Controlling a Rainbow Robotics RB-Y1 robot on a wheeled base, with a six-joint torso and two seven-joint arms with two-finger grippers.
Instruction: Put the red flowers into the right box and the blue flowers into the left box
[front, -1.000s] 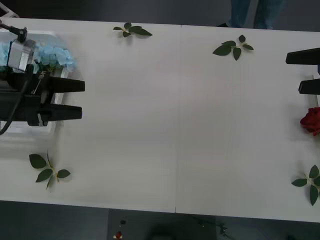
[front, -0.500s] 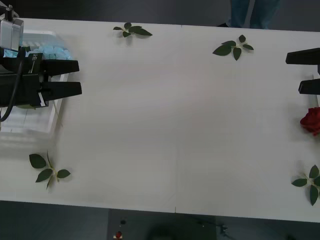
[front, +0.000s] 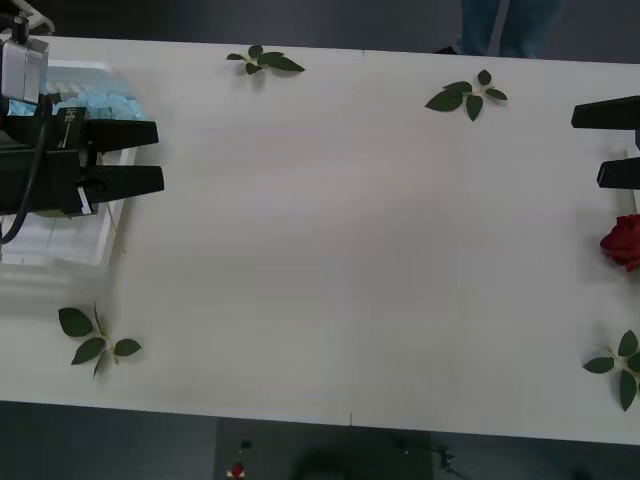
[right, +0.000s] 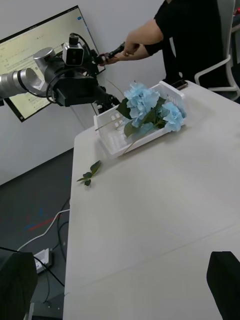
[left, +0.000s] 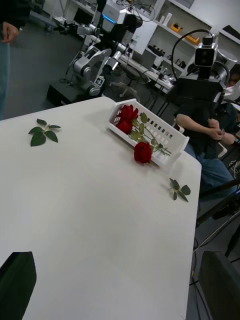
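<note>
The blue flowers (right: 150, 111) lie together in the left box (right: 116, 144), a white slotted tray at the table's far left. In the front view they (front: 95, 100) peek out behind my left gripper (front: 155, 156), which hovers open and empty over the box's (front: 60, 255) inner edge. The red flowers (left: 127, 114) rest in the right box (left: 162, 134), with one rose (left: 142, 152) hanging over its rim onto the table; that rose (front: 623, 242) shows at the right edge. My right gripper (front: 588, 146) is open and empty just behind it.
Green leaf sprigs lie loose on the white table: two near the far edge (front: 265, 60) (front: 467, 96), one at the front left (front: 95, 340), one at the front right (front: 622, 365). The wide middle of the table is bare.
Over the last second my left arm moved toward the table's far edge above the left box, staying open; it now hides more of the blue flowers. The right arm has not moved.
</note>
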